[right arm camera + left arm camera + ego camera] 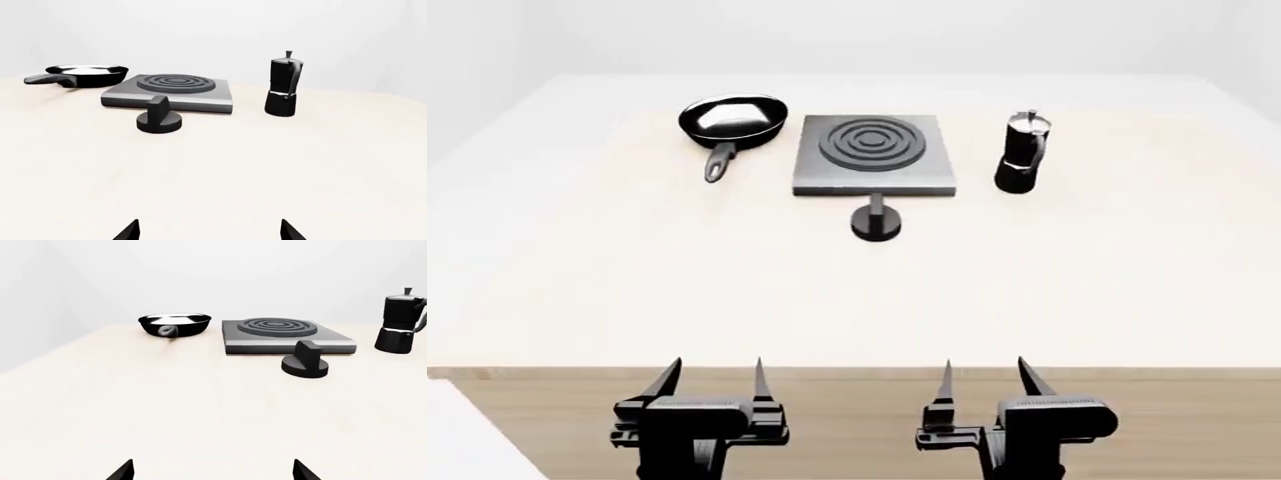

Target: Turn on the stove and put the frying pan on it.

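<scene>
Both the left gripper and right gripper stand wide and empty. Far ahead sit the glossy round pan, the flat ringed stove and its round knob.

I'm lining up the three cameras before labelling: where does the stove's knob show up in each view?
Head view: the knob sits near the centre, just in front of the stove.
Left wrist view: the knob is right of centre, before the stove's front edge.
Right wrist view: the knob is left of centre, again before the stove.
Shared landmark: the moka pot, standing beside the stove on the side away from the frying pan.
</scene>
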You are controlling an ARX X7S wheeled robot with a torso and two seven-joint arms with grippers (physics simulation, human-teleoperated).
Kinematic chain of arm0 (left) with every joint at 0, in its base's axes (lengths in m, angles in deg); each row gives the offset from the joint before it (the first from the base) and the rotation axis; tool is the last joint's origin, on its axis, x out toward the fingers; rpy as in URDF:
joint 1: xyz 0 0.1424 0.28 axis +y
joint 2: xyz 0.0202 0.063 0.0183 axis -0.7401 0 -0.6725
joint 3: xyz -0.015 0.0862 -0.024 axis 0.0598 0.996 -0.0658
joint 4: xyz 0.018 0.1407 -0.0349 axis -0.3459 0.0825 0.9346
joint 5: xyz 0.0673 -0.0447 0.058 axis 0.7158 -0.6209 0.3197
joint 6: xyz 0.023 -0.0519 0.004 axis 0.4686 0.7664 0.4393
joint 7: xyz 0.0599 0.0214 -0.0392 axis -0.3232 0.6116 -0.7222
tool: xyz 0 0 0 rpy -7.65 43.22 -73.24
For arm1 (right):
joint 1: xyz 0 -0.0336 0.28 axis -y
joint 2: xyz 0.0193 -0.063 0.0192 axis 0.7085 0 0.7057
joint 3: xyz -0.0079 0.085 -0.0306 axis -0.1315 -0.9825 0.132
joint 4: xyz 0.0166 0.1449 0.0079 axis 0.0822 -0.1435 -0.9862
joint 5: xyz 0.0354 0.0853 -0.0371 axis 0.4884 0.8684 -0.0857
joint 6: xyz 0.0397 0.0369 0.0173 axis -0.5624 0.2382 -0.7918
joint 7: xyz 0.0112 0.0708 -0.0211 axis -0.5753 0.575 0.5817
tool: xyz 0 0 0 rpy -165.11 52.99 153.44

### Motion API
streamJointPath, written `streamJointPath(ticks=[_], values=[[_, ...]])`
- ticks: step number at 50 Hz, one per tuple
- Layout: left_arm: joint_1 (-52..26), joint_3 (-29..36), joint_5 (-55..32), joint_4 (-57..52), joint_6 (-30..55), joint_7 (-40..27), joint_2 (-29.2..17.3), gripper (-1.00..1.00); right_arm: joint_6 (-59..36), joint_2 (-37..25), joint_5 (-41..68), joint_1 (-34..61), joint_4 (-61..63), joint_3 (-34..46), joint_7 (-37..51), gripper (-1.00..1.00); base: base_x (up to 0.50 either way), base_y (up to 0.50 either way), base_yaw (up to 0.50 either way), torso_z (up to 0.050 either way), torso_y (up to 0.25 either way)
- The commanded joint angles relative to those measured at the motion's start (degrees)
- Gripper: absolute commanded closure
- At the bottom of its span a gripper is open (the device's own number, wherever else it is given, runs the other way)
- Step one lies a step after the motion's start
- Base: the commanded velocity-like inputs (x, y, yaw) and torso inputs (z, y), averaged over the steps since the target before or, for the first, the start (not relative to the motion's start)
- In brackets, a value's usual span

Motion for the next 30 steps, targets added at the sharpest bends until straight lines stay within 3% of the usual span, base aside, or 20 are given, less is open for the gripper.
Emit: streamJointPath(ticks=[1, 18, 30], values=[[0.0, 1.1, -0.9, 0.1, -0.2, -0.9, -0.9, -1.00, 0.2, -0.8, 0.4, 0.1, -0.2, 1.2, 1.1, -1.00, 0.02, 0.50, 0.00, 0.000, 0.000], [-0.1, 2.6, -1.8, 0.2, -0.2, -2.1, -2.0, -1.00, 0.3, -1.9, 1.8, 0.2, -0.3, 2.5, 2.0, -1.00, 0.05, 0.50, 0.00, 0.000, 0.000], [-0.2, 3.5, -2.3, 0.3, -0.3, -2.9, -2.7, -1.00, 0.4, -2.6, 2.1, 0.3, -0.5, 3.3, 2.9, -1.00, 0.35, 0.45, 0.00, 0.000, 0.000]])
